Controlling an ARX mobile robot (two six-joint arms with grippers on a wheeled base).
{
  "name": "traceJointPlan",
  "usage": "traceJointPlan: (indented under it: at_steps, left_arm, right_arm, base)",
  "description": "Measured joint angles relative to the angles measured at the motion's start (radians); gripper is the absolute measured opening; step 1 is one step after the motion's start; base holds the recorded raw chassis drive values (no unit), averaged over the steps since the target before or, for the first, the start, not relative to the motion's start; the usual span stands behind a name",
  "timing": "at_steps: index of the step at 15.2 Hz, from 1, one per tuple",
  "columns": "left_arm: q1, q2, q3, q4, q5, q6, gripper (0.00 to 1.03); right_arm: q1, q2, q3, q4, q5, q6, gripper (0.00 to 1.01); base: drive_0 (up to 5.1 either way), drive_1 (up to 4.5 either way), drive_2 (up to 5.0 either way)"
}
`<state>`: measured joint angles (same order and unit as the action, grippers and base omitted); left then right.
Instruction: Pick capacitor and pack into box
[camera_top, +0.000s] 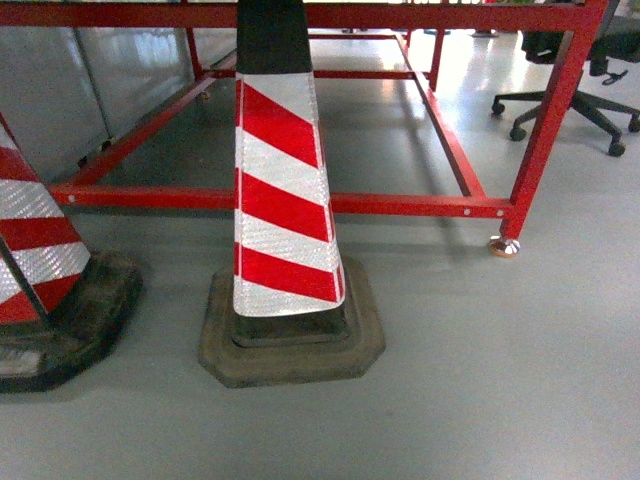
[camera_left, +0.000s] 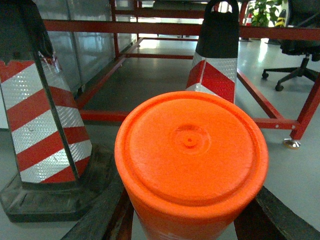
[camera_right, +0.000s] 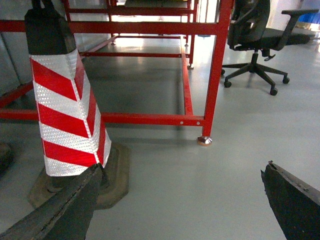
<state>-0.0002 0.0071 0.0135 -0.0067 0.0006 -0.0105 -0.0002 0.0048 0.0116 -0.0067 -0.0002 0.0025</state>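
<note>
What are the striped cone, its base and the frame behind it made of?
Striped cone: likely plastic under red-and-white reflective sheeting, going by the glittery white bands. Its base: apparently matte dark rubber, scuffed and dusty. Frame: seemingly steel tube, glossy red paint, bolted joints.

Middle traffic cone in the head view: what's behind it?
Behind the striped cone runs a red steel frame on bare grey floor, with an office chair far right. The frame's rail directly behind the cone is hidden. No box or capacitor shows.
</note>
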Motion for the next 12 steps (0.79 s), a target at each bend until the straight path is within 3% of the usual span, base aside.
traceJointPlan:
  at_steps: [12]
  left_arm:
    - [0.000, 0.000, 0.000, -0.001, -0.001, 0.000, 0.44]
  right_arm:
    - [0.000, 0.000, 0.000, 0.002, -0.001, -0.002, 0.98]
  base:
    - [0.0, 0.00, 0.0]
